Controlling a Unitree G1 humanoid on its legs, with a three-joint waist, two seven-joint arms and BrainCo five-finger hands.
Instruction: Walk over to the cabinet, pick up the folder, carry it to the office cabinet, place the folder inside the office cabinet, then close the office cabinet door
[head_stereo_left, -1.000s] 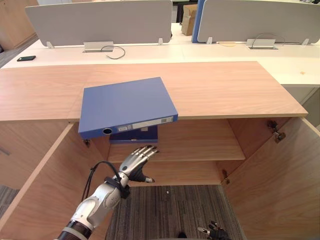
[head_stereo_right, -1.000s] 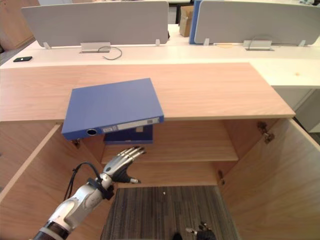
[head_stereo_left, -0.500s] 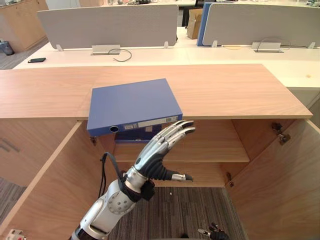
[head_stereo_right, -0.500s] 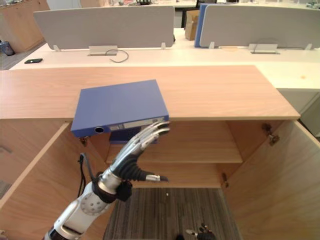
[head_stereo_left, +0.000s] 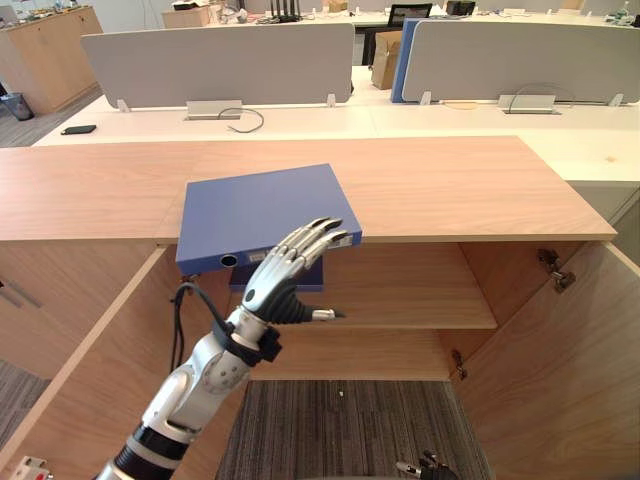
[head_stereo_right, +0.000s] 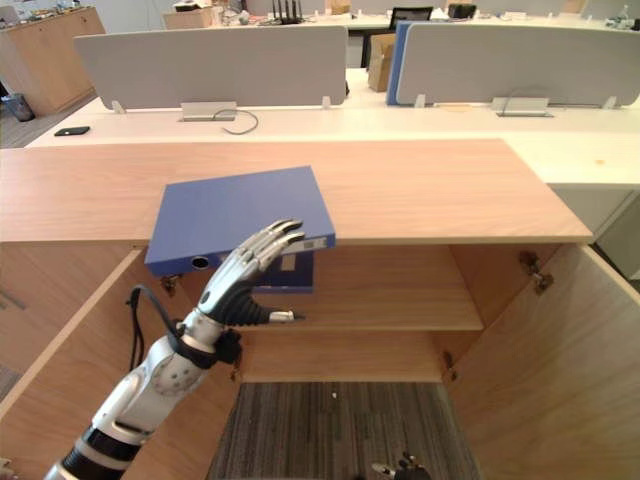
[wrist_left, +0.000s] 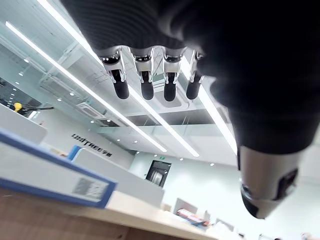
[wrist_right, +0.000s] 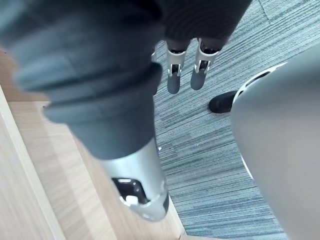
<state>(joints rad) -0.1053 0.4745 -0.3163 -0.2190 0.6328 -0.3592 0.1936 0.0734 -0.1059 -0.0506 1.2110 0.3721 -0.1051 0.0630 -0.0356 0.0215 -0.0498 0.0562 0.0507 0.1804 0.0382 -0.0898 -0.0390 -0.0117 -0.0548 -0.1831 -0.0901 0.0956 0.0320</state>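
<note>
- Wooden cabinet top (head_stereo_left: 450, 180) carries the blue folder (head_stereo_left: 260, 210), which lies flat at 9 o'clock of centre, its spine overhanging the front edge.
- Left hand (head_stereo_left: 278, 288) is held up at the folder's 6 o'clock, fingers straight and close together, thumb out sideways. Whether it touches the spine cannot be told.
- Second folder (head_stereo_right: 292, 272), on the shelf below, is mostly hidden by the hand and the overhang.
- Right hand (head_stereo_left: 425, 466) is cut off at the eye view's lower edge; its wrist view shows relaxed fingers (wrist_right: 174, 75) hanging over grey carpet (wrist_right: 210, 150).

White desks (head_stereo_left: 450, 120) carry grey divider screens (head_stereo_left: 220, 65), a black phone (head_stereo_left: 78, 129) and a looped cable (head_stereo_left: 243, 115).
</note>
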